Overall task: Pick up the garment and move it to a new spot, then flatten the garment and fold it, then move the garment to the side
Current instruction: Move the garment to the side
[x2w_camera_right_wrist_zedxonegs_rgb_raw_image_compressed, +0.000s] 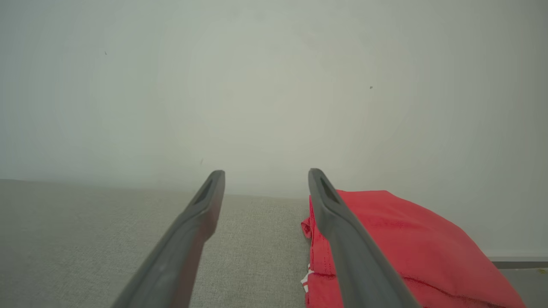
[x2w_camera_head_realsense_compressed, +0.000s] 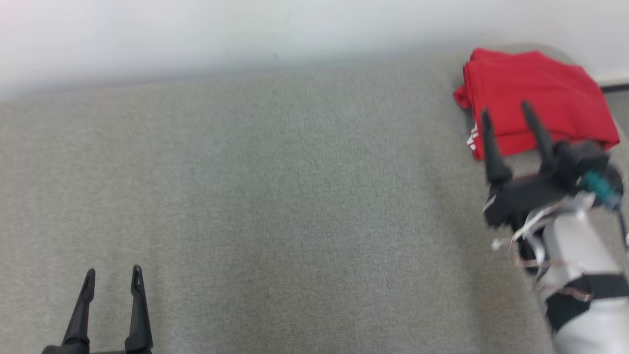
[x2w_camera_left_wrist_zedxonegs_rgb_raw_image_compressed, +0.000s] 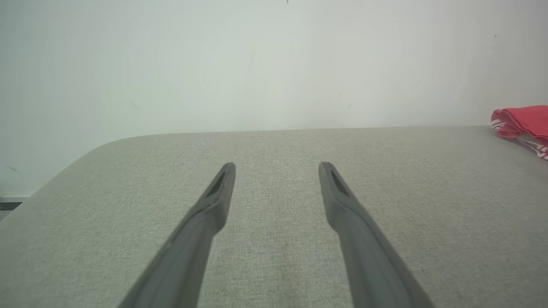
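The garment (x2w_camera_head_realsense_compressed: 535, 98) is red with white stripes at one edge and lies folded at the far right corner of the grey fabric surface (x2w_camera_head_realsense_compressed: 295, 196). My right gripper (x2w_camera_head_realsense_compressed: 506, 110) hovers open just in front of it, nothing between its fingers. In the right wrist view the garment (x2w_camera_right_wrist_zedxonegs_rgb_raw_image_compressed: 406, 256) sits behind and to the right of the right fingers (x2w_camera_right_wrist_zedxonegs_rgb_raw_image_compressed: 342, 239). My left gripper (x2w_camera_head_realsense_compressed: 114, 275) stands open and empty at the near left. The left wrist view has the left gripper (x2w_camera_left_wrist_zedxonegs_rgb_raw_image_compressed: 277, 167) over bare fabric, with the garment (x2w_camera_left_wrist_zedxonegs_rgb_raw_image_compressed: 522, 124) at the far right edge.
A pale wall (x2w_camera_head_realsense_compressed: 245, 34) runs along the back edge of the surface. The surface's right corner is rounded, and a strip of floor and dark baseboard (x2w_camera_head_realsense_compressed: 616, 88) shows beyond it.
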### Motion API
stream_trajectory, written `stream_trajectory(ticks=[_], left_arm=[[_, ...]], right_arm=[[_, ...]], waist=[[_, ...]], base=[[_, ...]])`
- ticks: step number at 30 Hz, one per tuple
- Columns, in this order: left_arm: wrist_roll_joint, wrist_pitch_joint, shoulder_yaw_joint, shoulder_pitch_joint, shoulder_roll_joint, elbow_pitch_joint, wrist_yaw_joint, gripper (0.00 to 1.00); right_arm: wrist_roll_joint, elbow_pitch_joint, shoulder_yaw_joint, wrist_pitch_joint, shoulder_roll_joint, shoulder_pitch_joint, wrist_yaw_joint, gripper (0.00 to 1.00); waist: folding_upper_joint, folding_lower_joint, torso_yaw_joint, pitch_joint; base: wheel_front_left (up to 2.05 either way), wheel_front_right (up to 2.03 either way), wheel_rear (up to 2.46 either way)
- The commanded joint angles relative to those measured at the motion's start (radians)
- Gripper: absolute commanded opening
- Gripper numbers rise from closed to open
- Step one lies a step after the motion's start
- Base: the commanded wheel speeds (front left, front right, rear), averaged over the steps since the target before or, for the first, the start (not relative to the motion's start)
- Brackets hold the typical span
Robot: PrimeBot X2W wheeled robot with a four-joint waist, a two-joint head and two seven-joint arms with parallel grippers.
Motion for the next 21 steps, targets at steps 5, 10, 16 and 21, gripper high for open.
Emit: stream_trajectory(ticks=[5,10,16,21], left_arm=[[0.002,-0.003,0.002,0.033,-0.007,0.022,-0.005,1.00],[-0.002,-0.003,0.006,0.051,-0.012,0.037,-0.006,1.00],[0.000,-0.003,0.008,0.067,-0.017,0.048,-0.006,1.00],[0.005,-0.003,0.012,0.069,-0.018,0.060,-0.005,1.00]], right_arm=[[-0.009,-0.066,-0.008,-0.007,0.048,0.144,-0.003,1.00],[-0.009,-0.124,-0.034,-0.009,0.089,0.260,-0.003,1.00],[-0.030,-0.189,-0.100,-0.010,0.146,0.386,-0.003,1.00],[-0.055,-0.239,-0.124,-0.012,0.178,0.469,-0.003,1.00]], waist=[[0.0001,0.0003,0.034,-0.098],[0.0001,0.0003,0.036,-0.126],[0.0001,0.0003,0.042,-0.143],[0.0001,0.0003,0.048,-0.152]], base=[[0.00,0.00,0.00],[0.00,0.00,0.00],[0.00,0.00,0.00],[0.00,0.00,0.00]])
